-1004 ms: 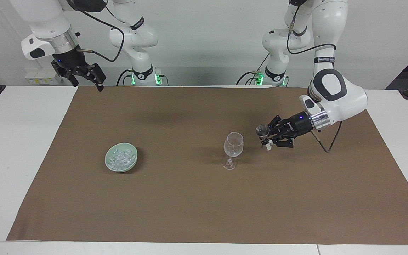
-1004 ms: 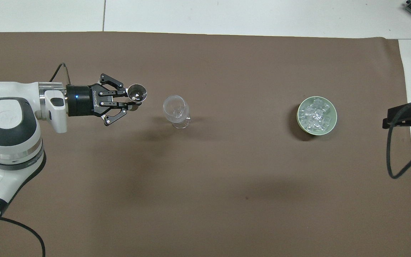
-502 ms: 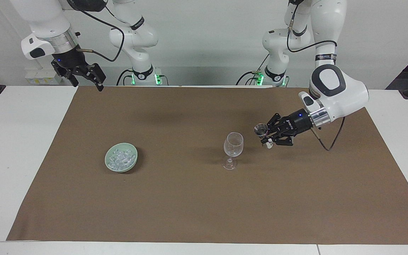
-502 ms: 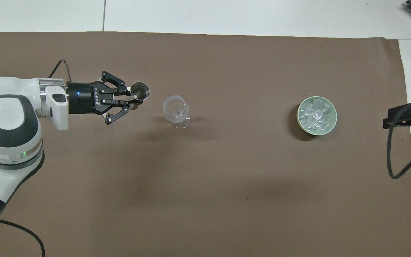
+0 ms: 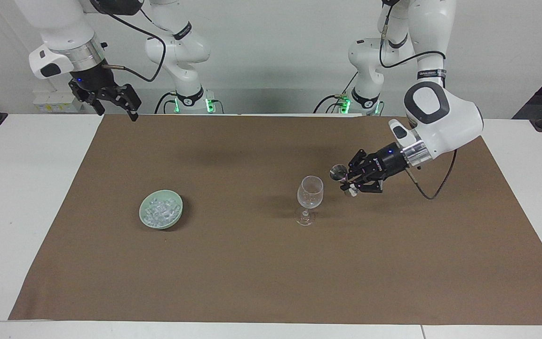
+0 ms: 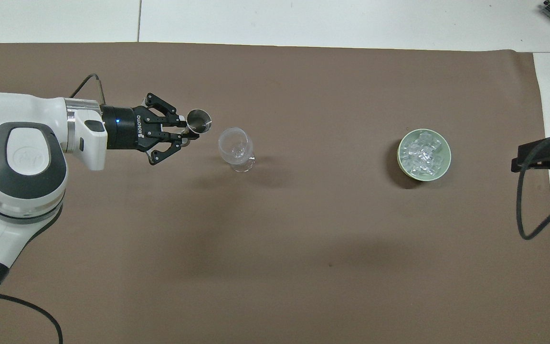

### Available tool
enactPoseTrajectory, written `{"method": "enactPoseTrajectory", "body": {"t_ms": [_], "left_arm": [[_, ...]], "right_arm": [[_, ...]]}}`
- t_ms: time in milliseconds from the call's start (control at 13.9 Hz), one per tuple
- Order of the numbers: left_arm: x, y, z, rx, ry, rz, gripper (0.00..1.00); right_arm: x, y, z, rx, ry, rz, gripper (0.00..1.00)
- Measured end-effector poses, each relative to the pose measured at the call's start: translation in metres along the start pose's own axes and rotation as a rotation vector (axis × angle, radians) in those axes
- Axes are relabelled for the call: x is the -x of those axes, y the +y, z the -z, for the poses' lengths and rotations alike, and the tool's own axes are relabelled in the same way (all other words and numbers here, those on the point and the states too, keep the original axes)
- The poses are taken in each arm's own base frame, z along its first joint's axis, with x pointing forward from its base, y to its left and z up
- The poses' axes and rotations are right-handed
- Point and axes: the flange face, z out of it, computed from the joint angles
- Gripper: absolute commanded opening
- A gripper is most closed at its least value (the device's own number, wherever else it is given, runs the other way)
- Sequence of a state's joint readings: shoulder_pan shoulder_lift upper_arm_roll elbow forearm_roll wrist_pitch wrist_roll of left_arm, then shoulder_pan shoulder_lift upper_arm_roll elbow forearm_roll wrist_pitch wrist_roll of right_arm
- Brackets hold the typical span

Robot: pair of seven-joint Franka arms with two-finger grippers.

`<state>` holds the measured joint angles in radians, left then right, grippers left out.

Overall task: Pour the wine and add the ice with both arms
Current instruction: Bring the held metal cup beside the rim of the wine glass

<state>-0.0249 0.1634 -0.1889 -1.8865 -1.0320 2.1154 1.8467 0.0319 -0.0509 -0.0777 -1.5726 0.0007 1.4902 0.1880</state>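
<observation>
Since a second ago, carried closer to the wine glass and tilted: small metal cup pinched in left gripper; pour not yet started, ice untouched in bowl on the desk, right gripper spread, waiting.

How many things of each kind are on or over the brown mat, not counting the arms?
Wine glass: 1
Small metal cup, held in the left gripper: 1
Green bowl with ice cubes: 1
Total: 3

plain brown mat, pale green bowl
</observation>
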Motion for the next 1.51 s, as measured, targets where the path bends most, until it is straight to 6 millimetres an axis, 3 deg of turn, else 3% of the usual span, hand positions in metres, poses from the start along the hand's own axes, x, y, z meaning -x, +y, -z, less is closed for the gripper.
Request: {"method": "enactPoseTrajectory", "body": {"t_ms": [645,1075,1506], "left_arm": [[-0.012,0.005,-0.013,0.008,-0.097,0.012,0.05],[-0.019,0.002,-0.011,0.002,-0.136,0.009,0.05],[-0.030,0.009,-0.021,0.022,-0.200,-0.004,0.05]], "right_arm": [[-0.001,0.000,-0.002,-0.001,0.004,0.000,1.00],[-0.008,-0.003,-0.026,-0.003,0.016,0.043,1.00],[-0.007,-0.003,-0.027,-0.003,0.015,0.044,1.00]]}}
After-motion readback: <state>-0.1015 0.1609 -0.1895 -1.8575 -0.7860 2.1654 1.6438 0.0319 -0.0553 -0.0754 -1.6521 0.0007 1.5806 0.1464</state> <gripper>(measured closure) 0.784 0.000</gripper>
